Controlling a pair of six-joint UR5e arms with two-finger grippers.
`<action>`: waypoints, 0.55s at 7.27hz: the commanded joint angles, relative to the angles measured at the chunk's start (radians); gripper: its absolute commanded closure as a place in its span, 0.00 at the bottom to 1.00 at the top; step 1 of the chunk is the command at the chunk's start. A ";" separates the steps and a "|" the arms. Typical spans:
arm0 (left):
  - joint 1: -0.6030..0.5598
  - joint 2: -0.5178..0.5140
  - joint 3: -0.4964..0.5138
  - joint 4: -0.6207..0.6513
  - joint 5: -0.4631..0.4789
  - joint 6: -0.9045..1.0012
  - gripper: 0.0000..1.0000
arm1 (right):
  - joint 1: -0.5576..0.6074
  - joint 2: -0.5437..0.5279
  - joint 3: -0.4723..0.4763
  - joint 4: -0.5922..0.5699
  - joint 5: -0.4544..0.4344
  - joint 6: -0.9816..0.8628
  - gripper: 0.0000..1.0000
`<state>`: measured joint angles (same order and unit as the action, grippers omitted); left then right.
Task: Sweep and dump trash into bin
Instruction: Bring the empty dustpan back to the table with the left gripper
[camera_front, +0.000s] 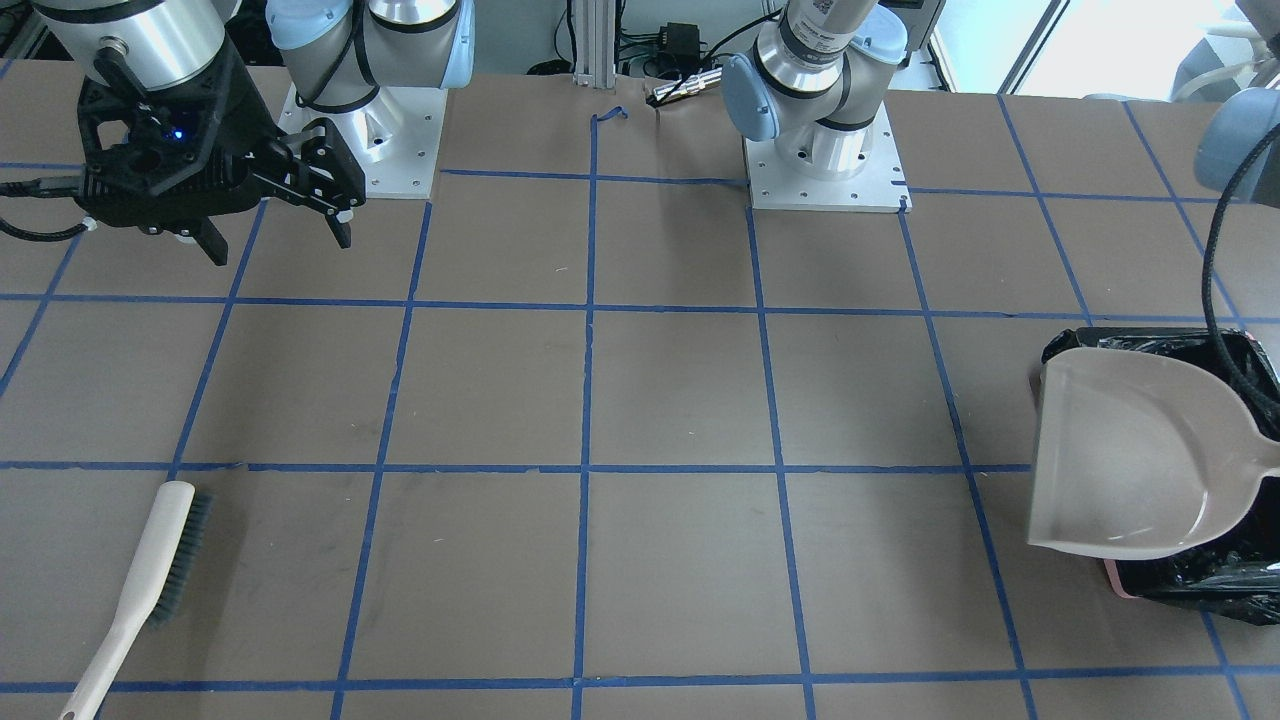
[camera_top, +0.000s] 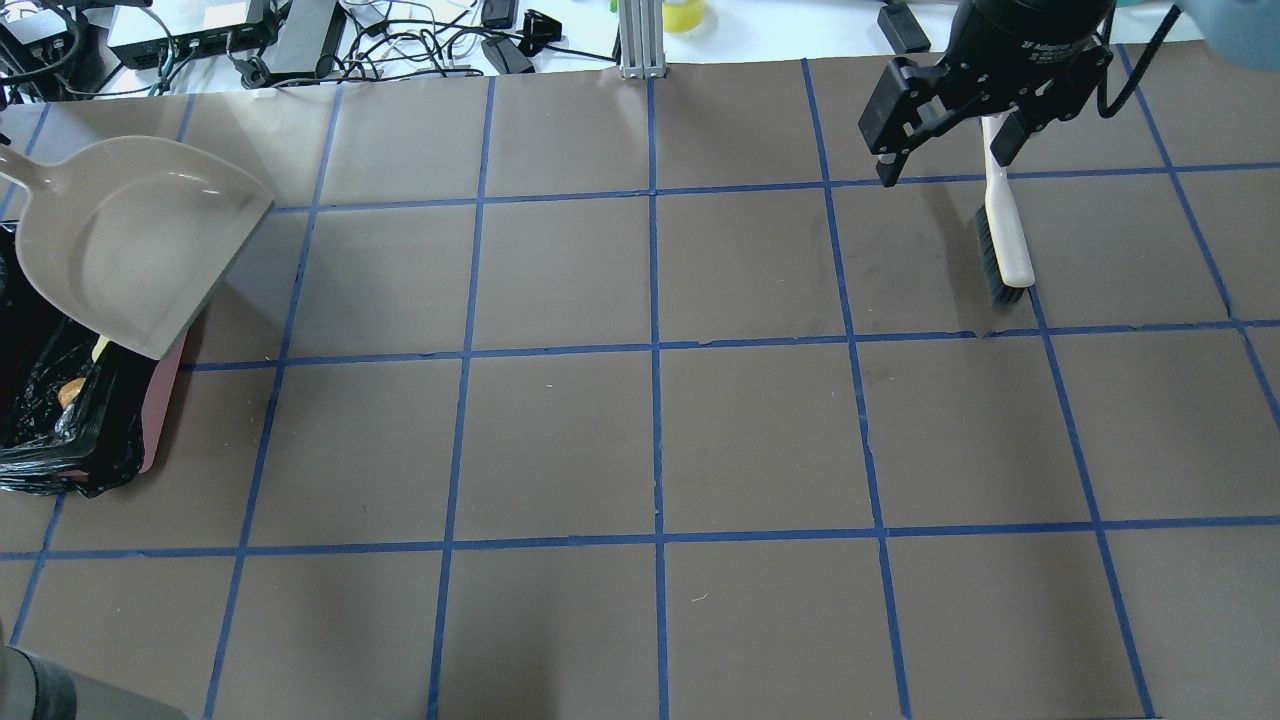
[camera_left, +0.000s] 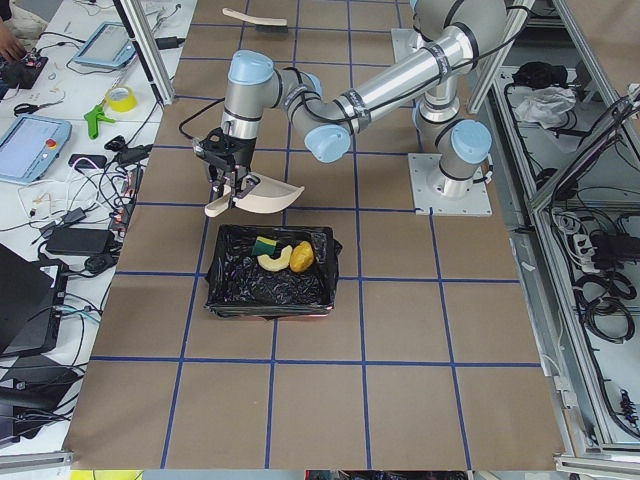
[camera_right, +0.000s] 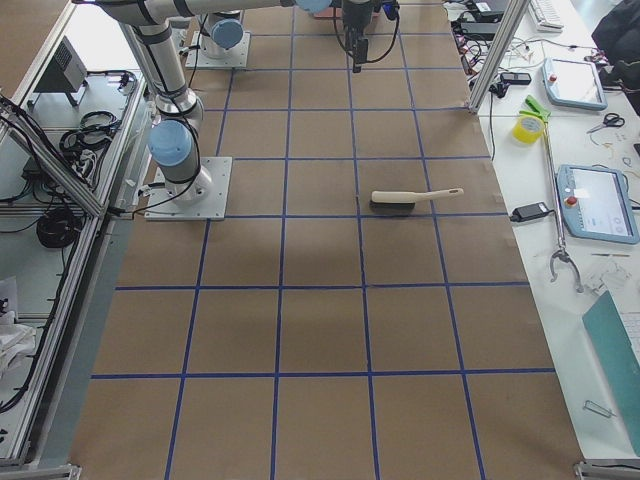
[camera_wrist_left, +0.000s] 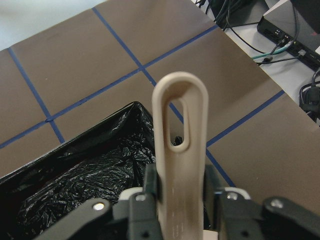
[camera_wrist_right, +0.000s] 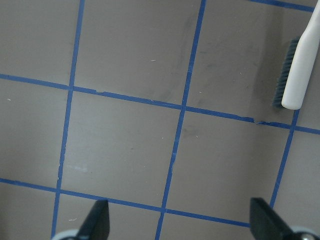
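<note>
My left gripper (camera_wrist_left: 180, 196) is shut on the handle of the beige dustpan (camera_front: 1140, 460), which hangs empty over the bin's edge (camera_top: 140, 240). The bin (camera_left: 225, 285) is pink and lined with a black bag (camera_front: 1200, 585). In the exterior left view the yellow-green sponge (camera_left: 266, 245), the tan croissant (camera_left: 273, 262) and the golden-brown lump (camera_left: 301, 257) lie inside it. My right gripper (camera_front: 280, 245) is open and empty above the table (camera_top: 943, 168). The white brush (camera_top: 1000, 235) lies flat on the table below and beside it.
The brown table carries a grid of blue tape lines (camera_front: 590, 467). The two arm bases (camera_front: 825, 165) stand at the robot's edge. Cables and devices (camera_top: 300, 40) lie beyond the far edge. The brush also shows in the right wrist view (camera_wrist_right: 297, 70).
</note>
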<state>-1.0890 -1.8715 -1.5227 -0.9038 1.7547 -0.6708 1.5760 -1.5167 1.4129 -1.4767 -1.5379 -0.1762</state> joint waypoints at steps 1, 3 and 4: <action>-0.118 -0.017 -0.011 -0.087 -0.032 -0.300 1.00 | -0.001 0.001 0.003 0.001 -0.001 0.000 0.00; -0.199 -0.063 -0.017 -0.104 -0.035 -0.413 1.00 | -0.001 0.001 0.026 -0.004 0.002 0.001 0.00; -0.228 -0.093 -0.019 -0.103 -0.037 -0.435 1.00 | -0.002 0.001 0.026 -0.004 0.001 0.000 0.00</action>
<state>-1.2752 -1.9312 -1.5387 -1.0035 1.7199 -1.0600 1.5750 -1.5155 1.4343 -1.4787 -1.5362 -0.1754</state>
